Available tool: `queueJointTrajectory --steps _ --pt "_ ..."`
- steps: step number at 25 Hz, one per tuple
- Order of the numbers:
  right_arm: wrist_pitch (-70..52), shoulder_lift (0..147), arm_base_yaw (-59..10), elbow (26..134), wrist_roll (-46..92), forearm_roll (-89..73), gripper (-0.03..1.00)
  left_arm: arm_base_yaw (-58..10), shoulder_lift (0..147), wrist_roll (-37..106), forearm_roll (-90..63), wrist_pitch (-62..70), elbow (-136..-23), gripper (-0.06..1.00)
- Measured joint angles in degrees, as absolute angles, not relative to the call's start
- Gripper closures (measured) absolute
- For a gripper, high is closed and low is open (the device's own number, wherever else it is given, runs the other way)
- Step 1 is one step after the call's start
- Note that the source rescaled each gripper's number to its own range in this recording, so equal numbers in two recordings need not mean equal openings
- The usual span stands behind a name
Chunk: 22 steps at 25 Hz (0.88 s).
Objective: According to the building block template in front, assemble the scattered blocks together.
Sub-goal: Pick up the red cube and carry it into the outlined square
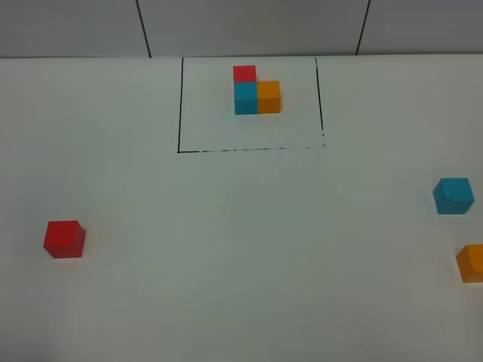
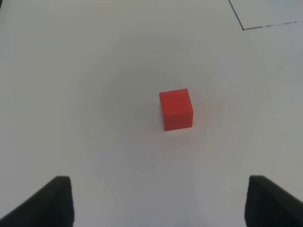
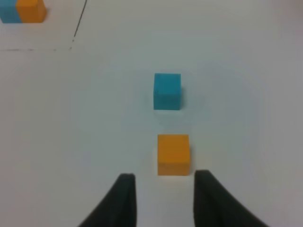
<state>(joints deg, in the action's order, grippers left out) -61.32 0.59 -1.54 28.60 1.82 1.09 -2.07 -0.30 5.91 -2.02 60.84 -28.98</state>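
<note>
The building block template (image 1: 256,90), a red, cyan-blue and orange L of cubes, sits inside a black drawn rectangle (image 1: 179,105) at the back. Of the scattered blocks, the red cube (image 1: 64,239) lies alone at the left. In the left wrist view it (image 2: 176,109) rests ahead of my left gripper (image 2: 159,180), which stands wide open and empty. The blue cube (image 1: 453,196) and the orange cube (image 1: 472,262) lie at the right edge. My right gripper (image 3: 164,178) hovers on the near side of the orange cube (image 3: 173,154), fingers drawn close with nothing between them; the blue cube (image 3: 167,91) lies beyond. Neither arm shows in the exterior view.
The white tabletop (image 1: 249,249) stretches between the cubes. A grey panelled wall (image 1: 249,26) runs behind the table's back edge. A corner of the drawn rectangle (image 2: 265,26) shows in the left wrist view, and part of the template (image 3: 21,10) in the right wrist view.
</note>
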Motion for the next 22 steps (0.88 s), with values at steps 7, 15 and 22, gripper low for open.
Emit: queueJointTrajectory --steps 7,15,22 --pt "-61.32 0.59 -1.54 28.60 1.82 1.09 0.97 -2.07 -0.30 5.91 -2.02 60.84 -28.98 0.26" --pt "-61.32 0.59 -1.54 28.60 1.82 1.09 0.97 -2.07 -0.30 5.91 -1.91 60.84 -28.98 0.26" --pt "-61.32 0.59 -1.54 28.60 1.82 1.09 0.97 -2.07 -0.30 5.91 -1.72 60.84 -28.98 0.26"
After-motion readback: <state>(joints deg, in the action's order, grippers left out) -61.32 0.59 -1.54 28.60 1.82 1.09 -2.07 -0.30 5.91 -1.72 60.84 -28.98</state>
